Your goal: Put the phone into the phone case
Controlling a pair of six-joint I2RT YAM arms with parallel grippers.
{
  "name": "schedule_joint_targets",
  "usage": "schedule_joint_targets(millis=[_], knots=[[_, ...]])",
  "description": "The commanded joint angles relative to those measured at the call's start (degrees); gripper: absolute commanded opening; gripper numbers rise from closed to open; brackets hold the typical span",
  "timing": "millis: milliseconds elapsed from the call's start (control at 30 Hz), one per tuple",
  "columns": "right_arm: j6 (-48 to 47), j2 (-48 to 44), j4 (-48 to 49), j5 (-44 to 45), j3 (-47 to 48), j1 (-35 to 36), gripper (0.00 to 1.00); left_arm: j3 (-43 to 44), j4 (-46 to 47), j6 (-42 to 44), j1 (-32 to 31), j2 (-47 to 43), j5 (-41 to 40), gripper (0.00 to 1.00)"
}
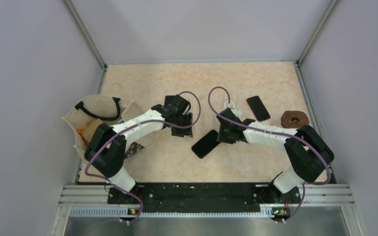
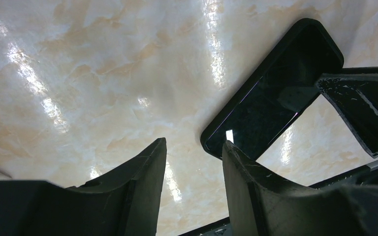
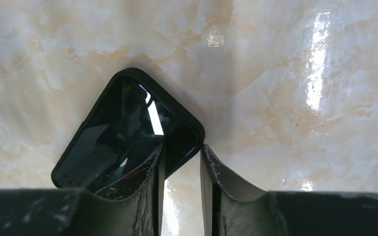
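Observation:
A black phone (image 1: 205,143) with a glossy screen lies flat on the marble table, framed by a thick black rim that looks like the case. It also shows in the left wrist view (image 2: 275,93) and the right wrist view (image 3: 123,132). My left gripper (image 1: 184,129) is open and empty, just left of the phone's far end; in its own view (image 2: 194,142) table and one corner of the phone show between the fingers. My right gripper (image 1: 224,133) is narrowly open at the phone's right side; in its own view (image 3: 182,147) the fingertips straddle one corner without clamping it.
A second flat black slab (image 1: 258,107) lies at the back right. A brown ring-shaped object (image 1: 294,118) sits by the right wall. A beige tote bag (image 1: 98,115) with black handles stands at the left. The right gripper's finger (image 2: 364,113) shows in the left wrist view.

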Motion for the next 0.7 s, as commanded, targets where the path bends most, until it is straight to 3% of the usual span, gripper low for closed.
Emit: schedule_joint_targets(millis=[0, 267, 433, 500, 667], knots=[[-1.86, 7.58, -2.14, 5.07, -1.16, 1.86, 0.24, -0.94, 1.88, 0.12, -0.52, -3.28, 0.18, 0.51], [-1.15, 14.8, -1.94, 4.63, -0.34, 4.41, 0.09, -3.28, 2.88, -0.34, -3.39, -4.09, -0.24, 0.58], [-2.07, 11.45, -1.39, 1.26, 0.31, 2.81, 0.06, -4.47, 4.82, 0.13, -5.32, -4.05, -0.02, 0.7], [-2.73, 7.9, -1.16, -1.16, 0.33, 1.09, 0.14, -4.72, 5.96, 0.9, -6.26, -3.92, -0.05, 0.75], [-4.07, -3.51, -0.85, -8.44, 0.25, -4.23, 0.58, -4.38, 9.17, 4.26, -9.25, -2.63, -0.85, 0.82]])
